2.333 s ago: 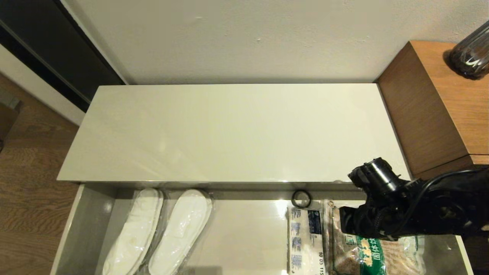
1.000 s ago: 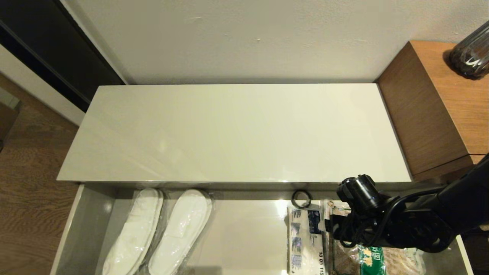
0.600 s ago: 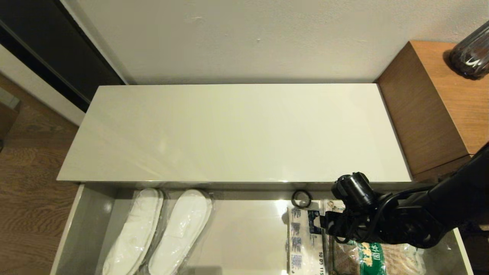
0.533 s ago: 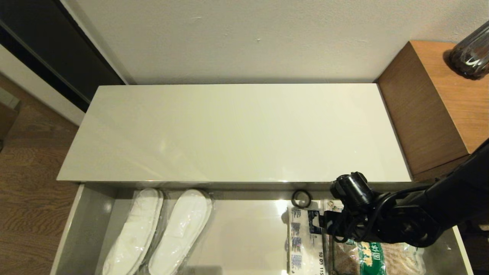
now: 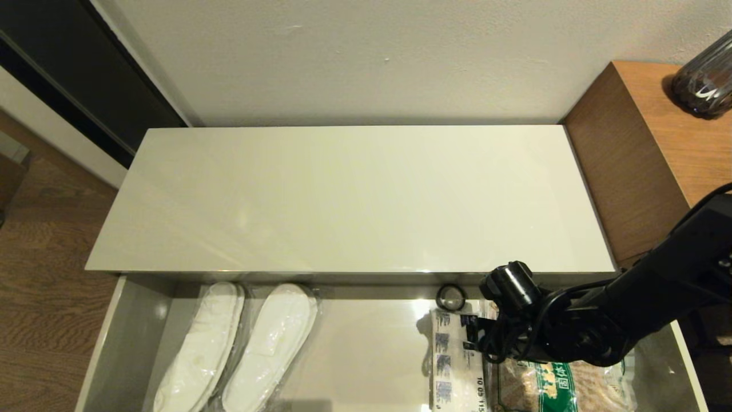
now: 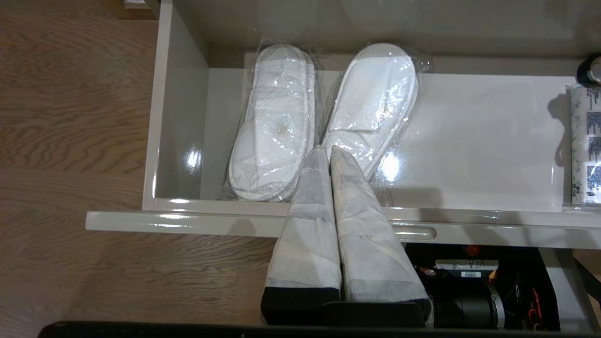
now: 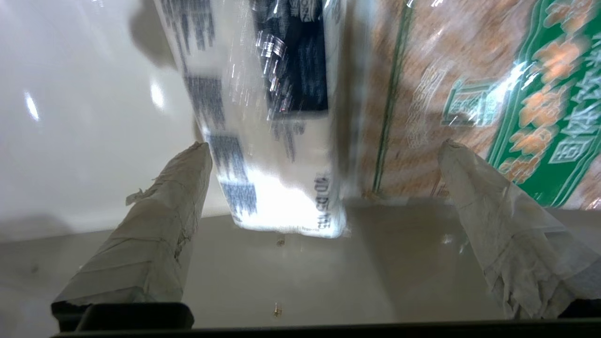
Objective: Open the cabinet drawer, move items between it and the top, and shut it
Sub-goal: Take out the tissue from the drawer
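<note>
The right arm reaches in low over the right end of the cabinet drawer [image 5: 108, 343], its right gripper [image 7: 324, 150] spread wide, jaws well apart. The left gripper [image 6: 326, 152] hangs above the drawer's front edge, jaws pressed together.

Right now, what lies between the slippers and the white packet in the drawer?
Only bare glossy drawer floor separates the slippers from the white packet; both the head and left wrist views show it.
</note>
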Controlling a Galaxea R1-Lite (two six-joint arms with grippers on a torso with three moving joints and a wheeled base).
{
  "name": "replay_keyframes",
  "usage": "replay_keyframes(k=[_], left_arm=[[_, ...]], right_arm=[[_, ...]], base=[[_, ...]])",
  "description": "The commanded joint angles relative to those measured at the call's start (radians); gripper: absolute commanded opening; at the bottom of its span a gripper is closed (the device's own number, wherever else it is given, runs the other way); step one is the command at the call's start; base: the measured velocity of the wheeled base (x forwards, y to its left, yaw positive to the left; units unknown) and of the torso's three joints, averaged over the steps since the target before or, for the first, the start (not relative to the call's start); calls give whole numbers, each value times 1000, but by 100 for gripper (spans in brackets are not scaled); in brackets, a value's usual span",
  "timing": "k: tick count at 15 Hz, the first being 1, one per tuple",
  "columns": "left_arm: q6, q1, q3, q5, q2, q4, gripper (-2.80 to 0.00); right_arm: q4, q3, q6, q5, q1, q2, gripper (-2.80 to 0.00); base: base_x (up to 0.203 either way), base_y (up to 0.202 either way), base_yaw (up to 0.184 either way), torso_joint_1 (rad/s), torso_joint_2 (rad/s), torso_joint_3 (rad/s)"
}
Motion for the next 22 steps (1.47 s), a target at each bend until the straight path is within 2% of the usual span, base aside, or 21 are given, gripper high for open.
replay_keyframes(k=[1,5,9,18,22], left_arm=[[0,0,0,-1,0,2,-280],[0,0,0,1,0,2,-280],[0,0,1,0,0,2,-280],[0,-1,0,-1,0,2,-280],[0,-1,0,-1,0,2,-280]], right_arm=[[-2,-4,3,-2,1,21,0],[-4,-7,7,-1,1,54,0],[-136,29,4,1,2,93,0],[-147,43,5,0,4,104,0],[-202,80,2,-2,23,117,0]], base=[[0,0,0,0,0,0],[0,0,0,0,0,0],[0,0,0,0,0,0],[0,0,0,0,0,0],[0,0,0,0,0,0]])
